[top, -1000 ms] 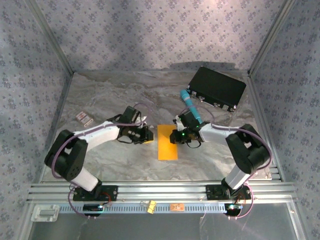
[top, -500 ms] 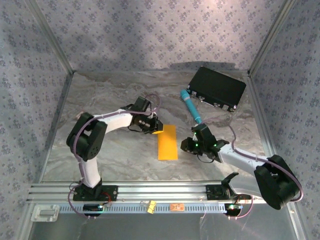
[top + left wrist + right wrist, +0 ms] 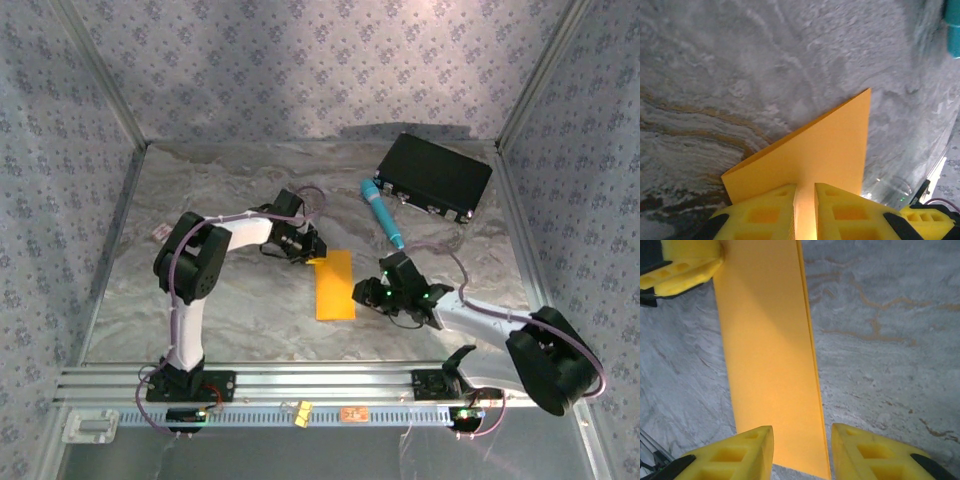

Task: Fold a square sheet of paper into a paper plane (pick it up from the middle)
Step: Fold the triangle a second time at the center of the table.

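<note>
1. The sheet of paper (image 3: 334, 285) lies in the middle of the table (image 3: 230, 300). It is folded into a long strip.
2. The left gripper (image 3: 805, 200) has its jaws slightly apart over the strip's far left corner. It has no bite on the paper.
3. The right gripper (image 3: 802, 440) sits low at the strip's right edge. Its jaws are spread and hold nothing.
4. If the left arm grips and pulls now, the strip could swing around. Nothing holds the near end down.
5. A hard tug could rip or crumple the thin corner.
6. The fold could pop open if the corner is lifted too high.
7. The paper lies flat, so the right jaws could close and miss it. They could also push it sideways and spoil the crease.
8. The teal pen (image 3: 385, 215) lies near the right arm, on its far side. A wide swing could knock it.
</note>
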Action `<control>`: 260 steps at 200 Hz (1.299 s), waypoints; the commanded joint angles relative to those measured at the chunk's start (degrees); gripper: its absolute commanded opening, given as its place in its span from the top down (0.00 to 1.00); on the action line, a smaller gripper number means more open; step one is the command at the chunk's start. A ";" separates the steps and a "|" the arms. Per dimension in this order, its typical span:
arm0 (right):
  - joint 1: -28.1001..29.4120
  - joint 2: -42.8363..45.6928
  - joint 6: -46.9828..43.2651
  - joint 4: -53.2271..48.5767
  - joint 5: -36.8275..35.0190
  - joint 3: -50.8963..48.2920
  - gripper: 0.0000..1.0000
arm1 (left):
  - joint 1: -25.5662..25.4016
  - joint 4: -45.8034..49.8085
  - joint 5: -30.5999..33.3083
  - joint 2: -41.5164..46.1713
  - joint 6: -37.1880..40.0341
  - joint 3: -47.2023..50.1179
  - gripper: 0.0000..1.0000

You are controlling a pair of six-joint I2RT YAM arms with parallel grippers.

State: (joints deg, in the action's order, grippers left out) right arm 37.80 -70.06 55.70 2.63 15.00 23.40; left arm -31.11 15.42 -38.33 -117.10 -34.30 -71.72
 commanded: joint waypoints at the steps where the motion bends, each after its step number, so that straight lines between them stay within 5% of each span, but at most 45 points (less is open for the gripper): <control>1: 0.76 -1.97 2.08 1.88 1.72 1.03 0.61 | 0.02 0.97 -1.00 -0.58 2.46 1.37 0.83; 199: -0.83 -9.84 6.13 18.23 9.96 1.20 0.60 | 0.44 0.32 -1.91 -0.41 2.76 2.38 0.83; 260: -3.92 -11.93 4.38 18.19 12.87 1.82 0.70 | 0.40 -1.47 -2.10 0.12 1.37 2.12 0.83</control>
State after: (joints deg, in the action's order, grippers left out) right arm 34.81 -81.06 61.04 20.01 25.54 23.77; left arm -30.74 13.43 -40.14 -117.16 -32.58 -70.17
